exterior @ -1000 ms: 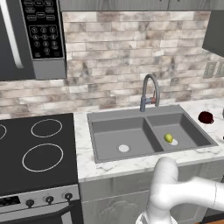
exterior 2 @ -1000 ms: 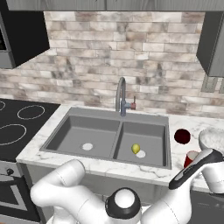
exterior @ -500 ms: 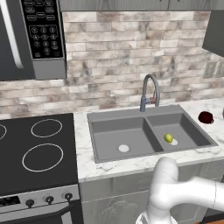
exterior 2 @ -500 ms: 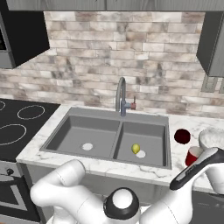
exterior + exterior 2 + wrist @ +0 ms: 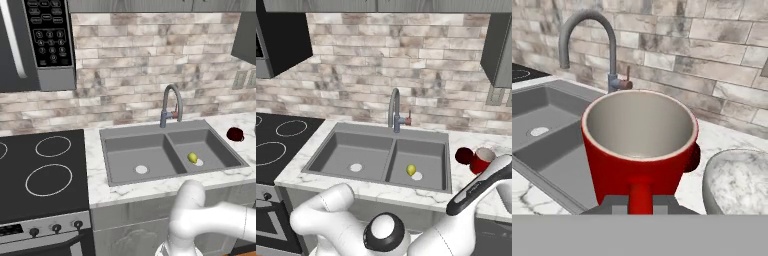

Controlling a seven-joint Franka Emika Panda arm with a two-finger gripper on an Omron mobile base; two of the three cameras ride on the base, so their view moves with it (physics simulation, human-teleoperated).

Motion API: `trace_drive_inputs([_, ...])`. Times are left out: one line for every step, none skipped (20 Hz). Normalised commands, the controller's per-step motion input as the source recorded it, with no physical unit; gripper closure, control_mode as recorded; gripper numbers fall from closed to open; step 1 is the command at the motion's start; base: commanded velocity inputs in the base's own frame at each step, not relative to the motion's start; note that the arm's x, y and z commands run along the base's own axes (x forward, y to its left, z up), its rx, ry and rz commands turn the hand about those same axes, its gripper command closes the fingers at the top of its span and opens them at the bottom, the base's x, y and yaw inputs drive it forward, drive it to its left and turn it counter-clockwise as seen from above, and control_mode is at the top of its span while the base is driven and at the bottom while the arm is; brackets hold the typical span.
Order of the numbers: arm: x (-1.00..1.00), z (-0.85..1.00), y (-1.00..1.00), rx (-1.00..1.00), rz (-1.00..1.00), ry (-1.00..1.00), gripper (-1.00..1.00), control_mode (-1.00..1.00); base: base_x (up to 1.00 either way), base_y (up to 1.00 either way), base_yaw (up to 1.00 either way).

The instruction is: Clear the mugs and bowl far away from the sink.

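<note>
Pincer [image 5: 640, 202] has just gone from wide to clenched on the handle of the bright red ceramic mug [image 5: 639, 145], which is held above the marble table [image 5: 466, 180] right of the grey double-basin sink [image 5: 381, 157]. Grasp looks made; lift-away under way. Mottled silvery bowl [image 5: 737, 182] beside it.

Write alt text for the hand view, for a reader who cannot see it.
A bright red mug with a pale grey inside is held close in front of the gripper, whose fingers are shut on its handle. Behind it, the curved grey faucet rises over the sink before a stone-brick wall; the silvery bowl sits beside the mug on the marble counter.
</note>
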Motion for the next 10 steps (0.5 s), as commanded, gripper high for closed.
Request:
trace_drive_inputs([-0.24,0.96,0.53,0.00,-0.03,-0.11,1.00,-1.00,0.00,0.00,0.00])
trace_drive_inputs([-0.20,0.76,0.61,0.00,0.00,-0.11,1.00,-1.00,0.00,0.00,0.00])
trace_drive_inputs([-0.14,0.57,0.54,0.00,0.00,-0.13,1.00,-1.00,0.00,0.00,0.00])
trace_drive_inputs([-0.07,0.31,0.14,0.00,0.00,-0.11,1.00,-1.00,0.00,0.00,0.00])
trace_drive_inputs([0.00,0.05,0.00,0.00,0.00,-0.03,1.00,-1.00,0.00,0.00,0.00])
trace_drive_inputs([0.00,0.00,0.00,0.00,0.00,0.00,1.00,-1.00,0.00,0.00,0.00])
trace_drive_inputs([0.00,0.00,0.00,0.00,0.00,0.00,1.00,-1.00,0.00,0.00,0.00])
trace_drive_inputs([0.00,0.00,0.00,0.00,0.00,0.00,1.00,-1.00,0.00,0.00,0.00])
trace_drive_inputs([0.00,0.00,0.00,0.00,0.00,0.00,1.00,-1.00,0.00,0.00,0.00])
trace_drive_inputs([-0.01,0.00,0.00,0.00,0.00,0.00,1.00,-1.00,0.00,0.00,0.00])
